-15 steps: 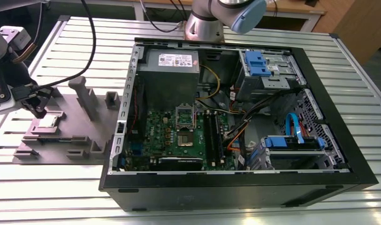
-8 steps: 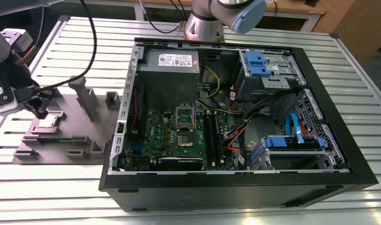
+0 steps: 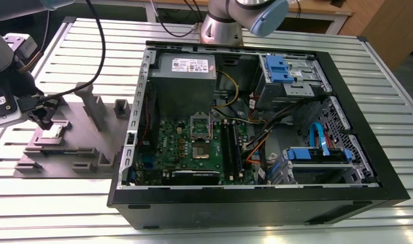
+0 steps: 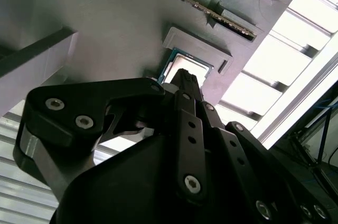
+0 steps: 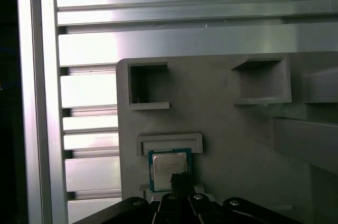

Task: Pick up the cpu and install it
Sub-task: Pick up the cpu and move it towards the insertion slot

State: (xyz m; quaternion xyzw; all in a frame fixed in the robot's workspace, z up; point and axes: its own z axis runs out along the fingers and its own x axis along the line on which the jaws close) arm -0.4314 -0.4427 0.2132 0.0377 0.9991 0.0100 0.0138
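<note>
The cpu [image 3: 54, 133], a small square chip with a silvery top, lies flat in a recess of the grey plastic tray [image 3: 81, 134] on the exterior view's left. Both wrist views show the cpu [image 4: 183, 61] [image 5: 168, 165] seated beside a raised block of the tray. My gripper [image 3: 45, 123] hangs just above it, shut, with its tips together over one edge of the chip [image 4: 183, 75] [image 5: 182, 179]. Nothing is held between them. The green motherboard [image 3: 172, 147] with its metal socket frame [image 3: 201, 136] lies inside the open computer case.
The black computer case [image 3: 261, 203] fills the middle and the exterior view's right, with a power supply [image 3: 184, 68], blue drive brackets [image 3: 277, 68] and loose cables. Raised blocks [image 3: 94, 107] stand on the tray near my gripper. All rests on a slatted metal table [image 3: 50, 203].
</note>
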